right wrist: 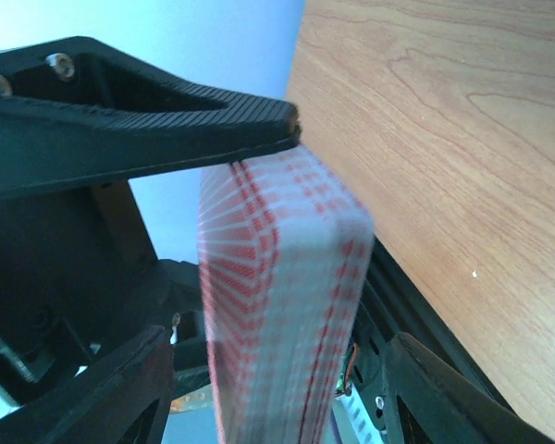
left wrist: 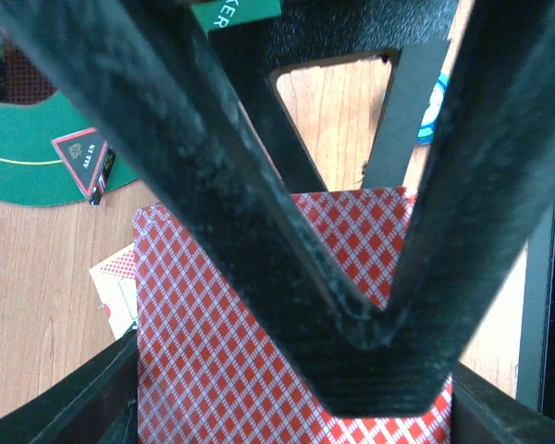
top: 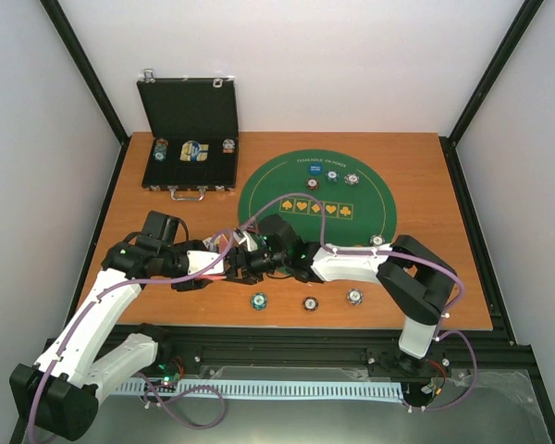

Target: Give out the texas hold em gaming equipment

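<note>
Red-backed playing cards, one squared deck above the wooden table, near the green felt mat lettered "KER", clamped in the left gripper, right gripper spread around it, upper finger touching its edge, hold cannot be told

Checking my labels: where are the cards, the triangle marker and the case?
cards (left wrist: 213,370): left wrist view, red patterned back.
triangle marker (left wrist: 80,155): left wrist view, its dark centre.
case (top: 187,109): top view, inside of its raised lid.
</note>
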Controlling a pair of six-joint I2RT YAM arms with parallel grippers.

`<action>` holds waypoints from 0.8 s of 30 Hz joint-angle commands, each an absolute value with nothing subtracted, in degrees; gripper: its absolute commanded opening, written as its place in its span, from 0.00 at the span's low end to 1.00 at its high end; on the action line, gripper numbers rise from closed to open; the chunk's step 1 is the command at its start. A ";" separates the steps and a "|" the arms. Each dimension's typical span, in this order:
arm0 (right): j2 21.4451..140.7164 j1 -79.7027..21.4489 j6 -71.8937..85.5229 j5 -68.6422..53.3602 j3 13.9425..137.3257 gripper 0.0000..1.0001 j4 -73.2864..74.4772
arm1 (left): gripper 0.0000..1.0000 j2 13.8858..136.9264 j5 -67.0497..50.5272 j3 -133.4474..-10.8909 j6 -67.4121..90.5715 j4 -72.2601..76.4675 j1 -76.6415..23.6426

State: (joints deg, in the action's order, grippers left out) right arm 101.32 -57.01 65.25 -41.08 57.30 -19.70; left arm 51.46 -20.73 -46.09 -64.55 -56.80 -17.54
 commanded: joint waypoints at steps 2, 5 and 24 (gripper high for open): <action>104.63 -57.57 67.15 -42.00 59.79 0.62 -23.14 | 0.47 50.74 -21.62 -46.60 -66.28 -55.83 -17.93; 105.88 -57.57 66.85 -41.82 61.08 0.62 -21.77 | 0.47 50.77 -21.46 -46.58 -66.36 -55.81 -17.93; 99.88 -55.48 61.91 -36.68 55.76 0.54 -10.06 | 0.46 50.23 -21.48 -46.88 -66.80 -56.40 -17.93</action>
